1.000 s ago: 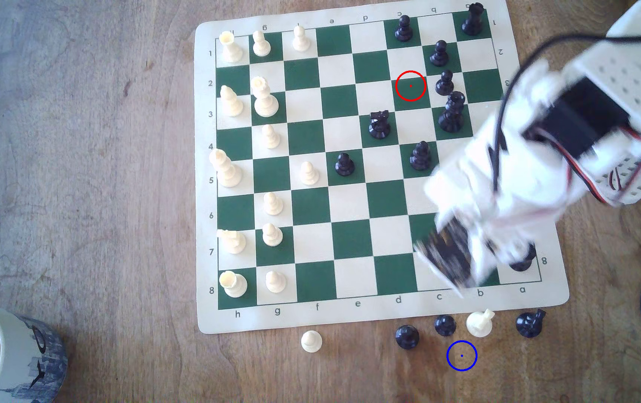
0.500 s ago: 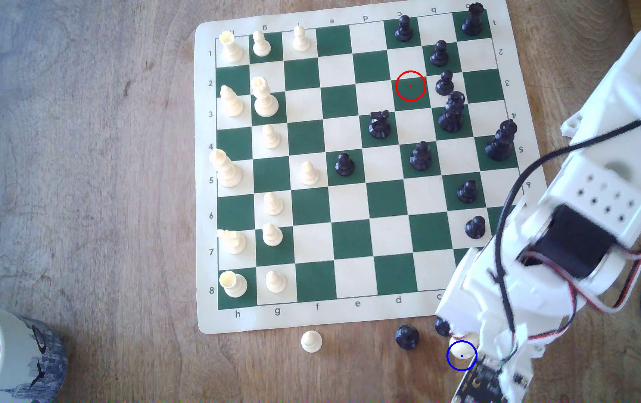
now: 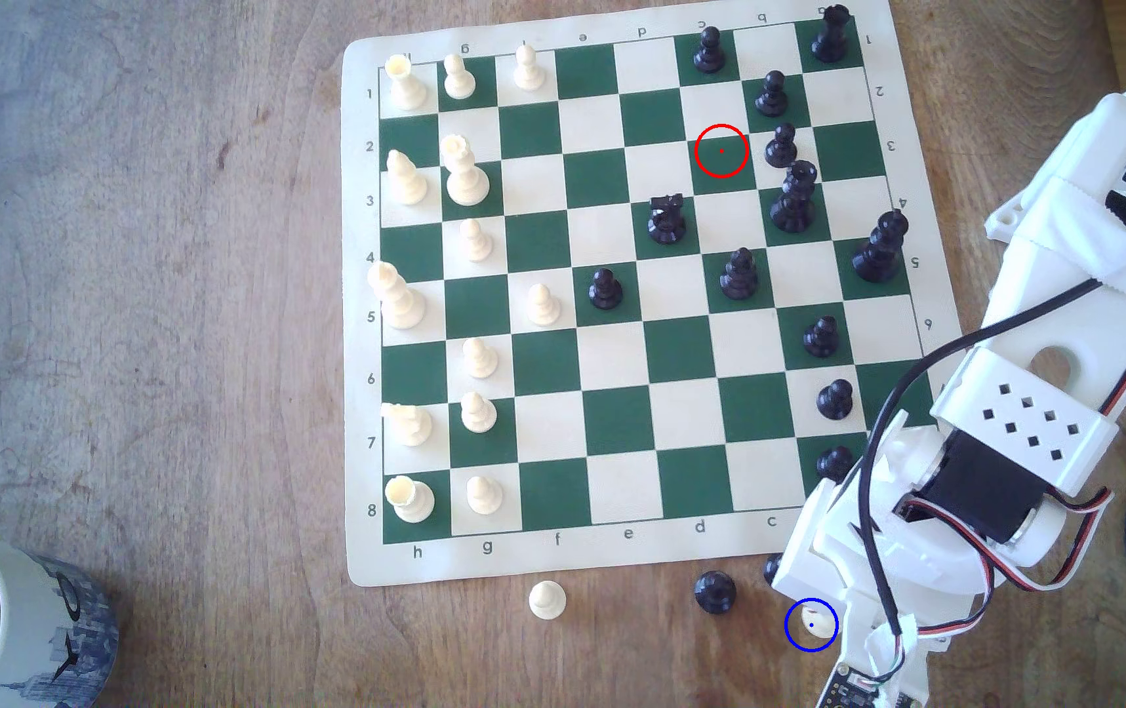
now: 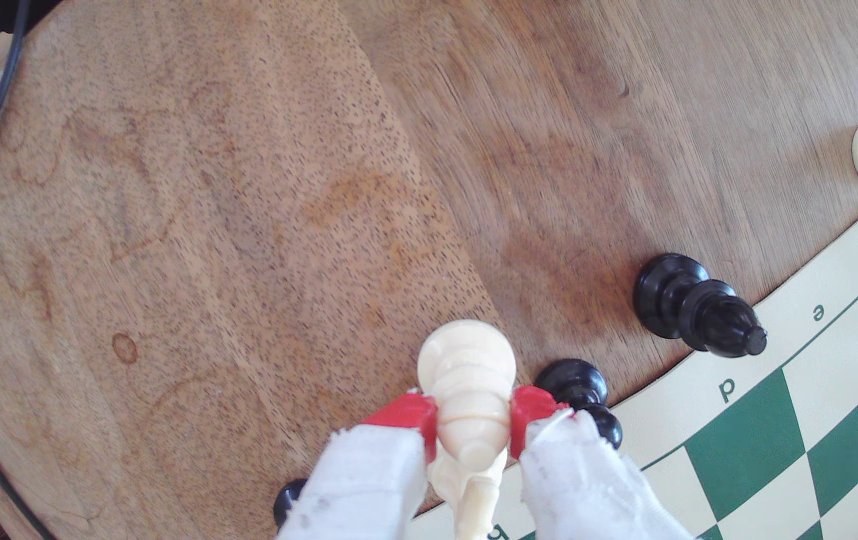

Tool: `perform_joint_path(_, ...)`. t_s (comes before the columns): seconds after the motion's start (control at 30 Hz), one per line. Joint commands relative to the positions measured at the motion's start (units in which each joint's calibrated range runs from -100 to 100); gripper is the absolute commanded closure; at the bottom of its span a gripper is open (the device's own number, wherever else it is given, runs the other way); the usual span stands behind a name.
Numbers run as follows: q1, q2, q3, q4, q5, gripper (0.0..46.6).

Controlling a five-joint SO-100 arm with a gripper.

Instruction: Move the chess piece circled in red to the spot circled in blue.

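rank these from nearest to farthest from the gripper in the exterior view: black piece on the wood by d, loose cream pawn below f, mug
Gripper is at the exterior view's lower right, shut on the cream piece.
1. Black piece, on bare wood just to its left.
2. Loose cream pawn, farther left below the board.
3. Mug, far lower-left corner.

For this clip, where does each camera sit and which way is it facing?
Exterior view: overhead, looking down on the chessboard and wood table; the white arm enters from the exterior view's right.
Wrist view: on the arm, looking along the end effector, whose red-tipped fingers flank the cream piece.
Shared: that cream piece, inside the blue ring in the exterior view, and a black bishop.
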Motion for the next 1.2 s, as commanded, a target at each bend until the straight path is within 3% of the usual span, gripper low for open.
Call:
perform_joint_path(0.0,0.33,-1.24,-0.62,-0.67,0.34,46.4)
perform_joint_path(0.63,1.12,0.46,3.37,-4.36,1.03,45.4)
perform_joint_path(0.9,1.04,-0.13,3.55,-3.87,0.98,36.6)
perform_joint_path(1.1,2.60,-3.95,3.73,-2.56,0.59,24.7)
perform_joint_path(1.17,3.07,-5.40,2.92,-1.49,0.44,23.8)
